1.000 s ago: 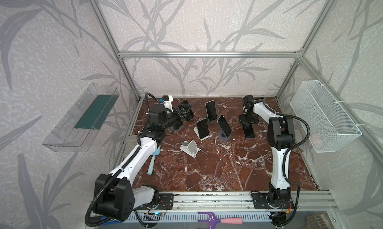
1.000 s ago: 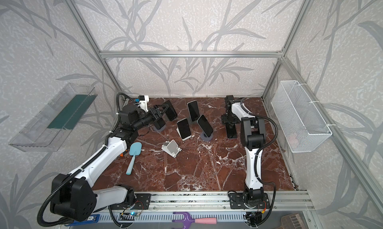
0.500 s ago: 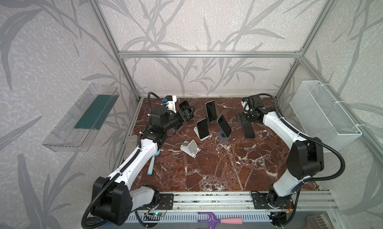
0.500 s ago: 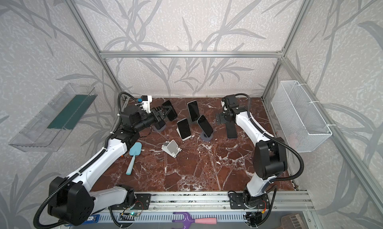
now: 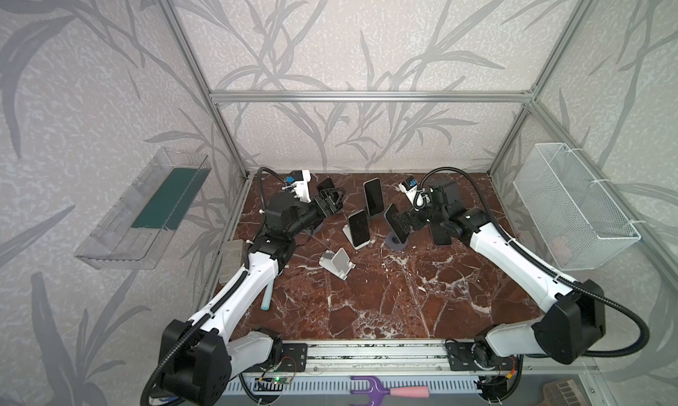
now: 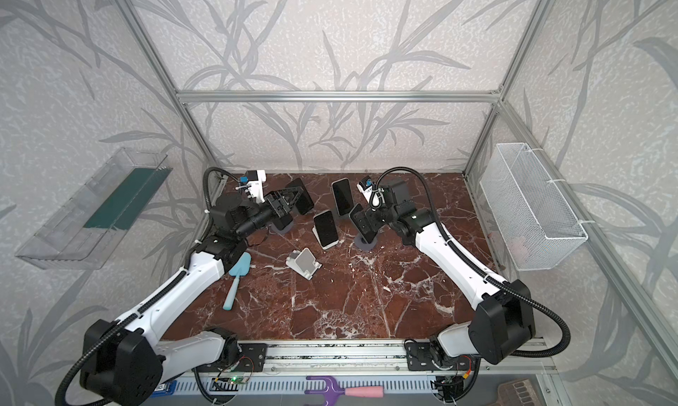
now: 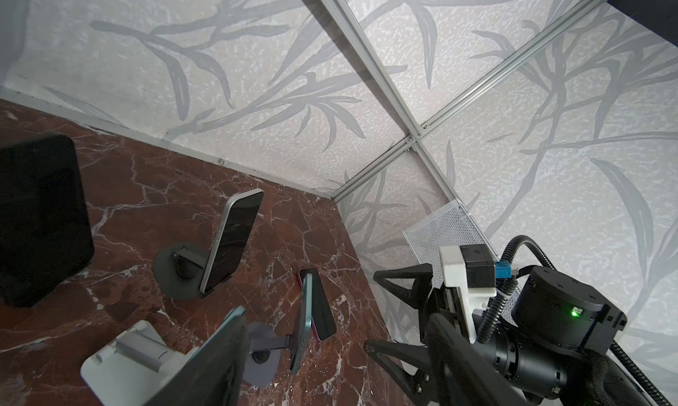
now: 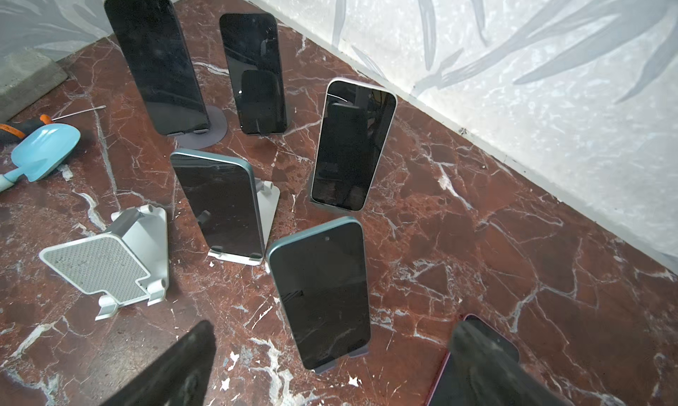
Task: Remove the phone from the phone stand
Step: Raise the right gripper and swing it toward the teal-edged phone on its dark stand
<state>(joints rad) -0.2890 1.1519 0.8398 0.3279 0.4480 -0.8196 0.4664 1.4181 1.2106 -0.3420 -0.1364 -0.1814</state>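
Observation:
Several phones lean on stands on the marble table. A teal-rimmed phone (image 8: pixel 323 294) sits on a dark round phone stand (image 5: pixel 396 244). My right gripper (image 8: pixel 330 371) is open, its fingers (image 8: pixel 176 371) either side of that phone's foot without touching it. A pink-rimmed phone (image 5: pixel 440 235) lies flat beside it. My left gripper (image 7: pixel 337 363) is open and holds nothing. In both top views it hangs at the back left (image 5: pixel 332 200) next to a black phone (image 6: pixel 301 200). A silver phone (image 5: pixel 373 196) and another teal phone (image 5: pixel 358 228) stand between the arms.
An empty white stand (image 5: pixel 337 263) lies tipped near the middle. A blue scoop (image 6: pixel 238 272) and a grey block (image 5: pixel 231 255) sit by the left edge. A wire basket (image 5: pixel 572 209) hangs on the right wall and a clear tray (image 5: pixel 146 209) on the left wall.
My right gripper opened wide, left the pink-rimmed phone flat on the table and swung left to the teal phone on the round stand. My left gripper stayed open.

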